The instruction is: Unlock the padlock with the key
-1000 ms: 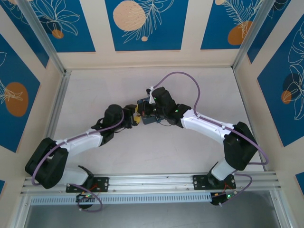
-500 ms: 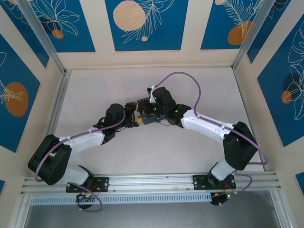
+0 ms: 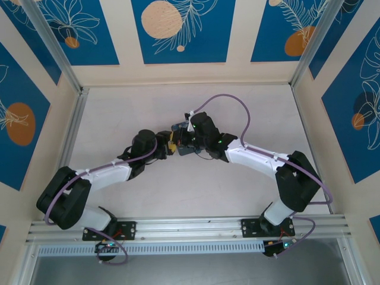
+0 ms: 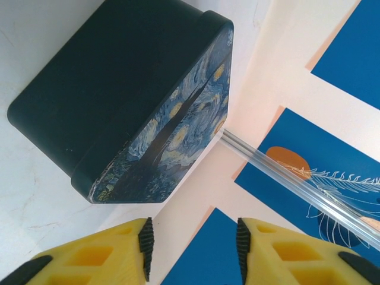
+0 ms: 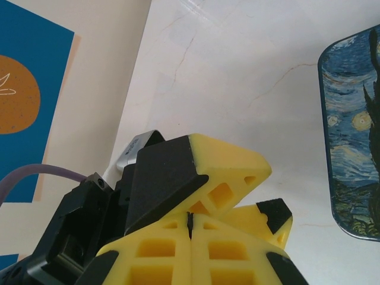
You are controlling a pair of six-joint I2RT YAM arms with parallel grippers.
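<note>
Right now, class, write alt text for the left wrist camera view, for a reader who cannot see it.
A dark navy square box with a blue-and-yellow swirl-painted face sits on a white table, beyond the left gripper, whose two yellow fingers stand apart with nothing between them. Behind are cream and blue wall panels.
</note>
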